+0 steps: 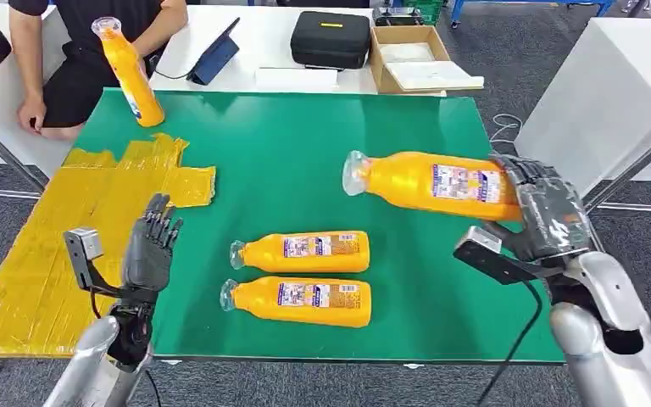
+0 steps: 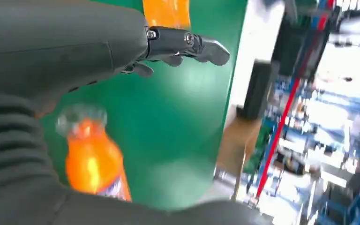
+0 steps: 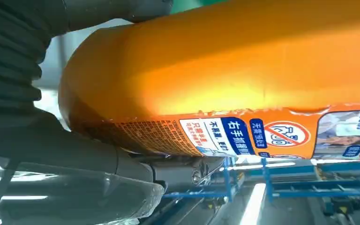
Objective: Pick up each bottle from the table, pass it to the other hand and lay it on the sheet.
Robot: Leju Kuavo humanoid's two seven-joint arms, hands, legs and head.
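Two orange bottles (image 1: 303,252) lie on green table (image 1: 305,144); right hand (image 1: 542,208) grips a third bottle (image 1: 432,182), left hand (image 1: 148,250) fingers spread.

**Chinese print on the held bottle's label**

The held bottle (image 3: 243,70) carries a label (image 3: 262,136) that the right wrist view shows close up. On a blue patch, white characters read "右手抓握"; smaller blue patches beside it hold characters too small to make out. Next to them stands a red ring with a slash, a prohibition sign. A block of fine dark print runs along the orange part of the label, unreadable. In the head view the two bottles (image 1: 309,252) lying on the bench bear like labels, with nothing legible on them.
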